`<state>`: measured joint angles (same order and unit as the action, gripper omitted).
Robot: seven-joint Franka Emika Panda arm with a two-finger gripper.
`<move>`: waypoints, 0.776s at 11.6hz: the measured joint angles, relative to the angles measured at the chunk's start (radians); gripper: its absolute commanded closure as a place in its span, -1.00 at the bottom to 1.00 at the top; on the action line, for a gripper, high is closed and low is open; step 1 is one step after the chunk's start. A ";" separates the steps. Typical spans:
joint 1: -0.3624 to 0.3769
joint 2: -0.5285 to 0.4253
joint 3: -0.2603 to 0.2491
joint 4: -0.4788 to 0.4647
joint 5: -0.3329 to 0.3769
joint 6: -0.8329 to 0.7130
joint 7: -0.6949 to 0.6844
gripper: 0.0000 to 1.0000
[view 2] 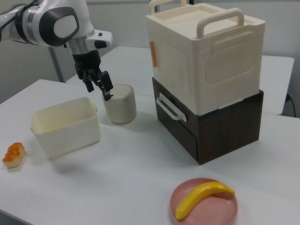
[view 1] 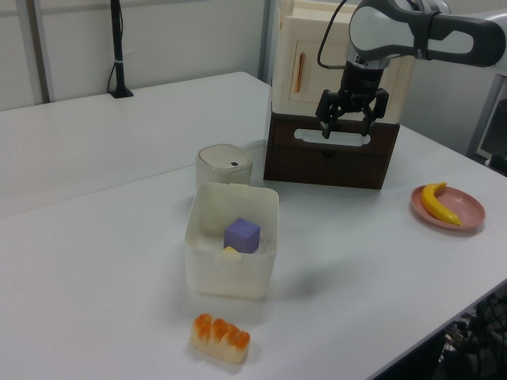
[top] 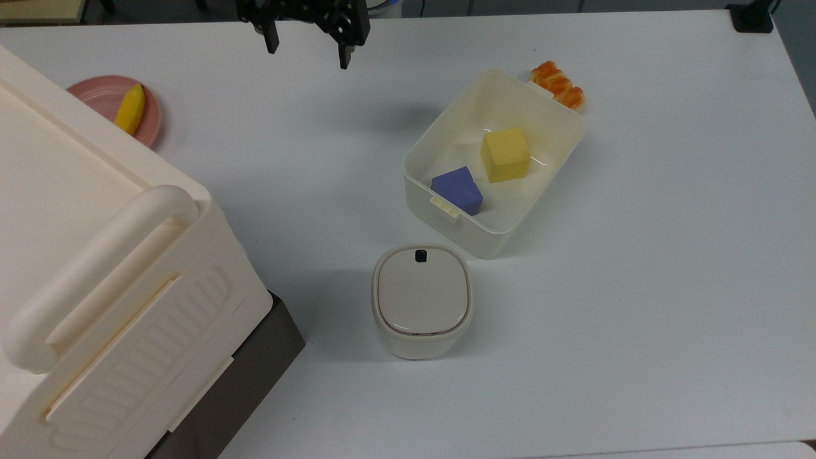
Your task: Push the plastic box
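— Where is the plastic box (top: pixel 553 137) sitting at this moment?

— It is resting on the white desk (top: pixel 669 255), turned at an angle, toward the top view's right of centre. It is lying open at the top, with a yellow cube (top: pixel 505 154) and a purple block (top: pixel 458 189) sitting inside it, near each other.

— What is lying around it?

— An orange-and-white toy food piece (top: pixel 558 84) is sitting just beside the tab handle on its far short end in the top view. The small lidded bin (top: pixel 421 299) with the black button is standing near the other short end, apart from it. In the left view the bin (view 1: pixel 223 165) is showing just behind the box (view 1: pixel 230 273).

— And the gripper?

— The gripper (top: pixel 307 54) is hanging in the air at the upper edge of the top view, well apart from the box and to the top view's left of it. Its fingers (top: pixel 272 42) are pointing down and standing wide apart, holding nothing. In the right view the gripper (view 2: pixel 97 89) is hovering above the desk, between the box (view 2: pixel 65 126) and the bin (view 2: pixel 120 103).

— Anything else on the desk?

— A big cream crate (view 2: pixel 206 51) with a handle is sitting on top of a dark brown drawer unit (view 2: pixel 220 129). A pink plate (view 2: pixel 204 207) is carrying a banana (view 2: pixel 201 198), well apart from the box.
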<state>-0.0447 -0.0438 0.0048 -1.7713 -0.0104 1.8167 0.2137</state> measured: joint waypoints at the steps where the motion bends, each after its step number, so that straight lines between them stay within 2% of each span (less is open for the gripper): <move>1: 0.000 0.000 0.000 0.000 0.000 0.000 0.000 -1.00; 6: -0.001 0.000 -0.003 0.003 0.000 0.000 0.000 -1.00; 9: -0.002 0.001 -0.003 0.020 0.025 0.000 0.000 -1.00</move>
<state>-0.0469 -0.0426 0.0013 -1.7513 0.0142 1.8167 0.2137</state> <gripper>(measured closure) 0.000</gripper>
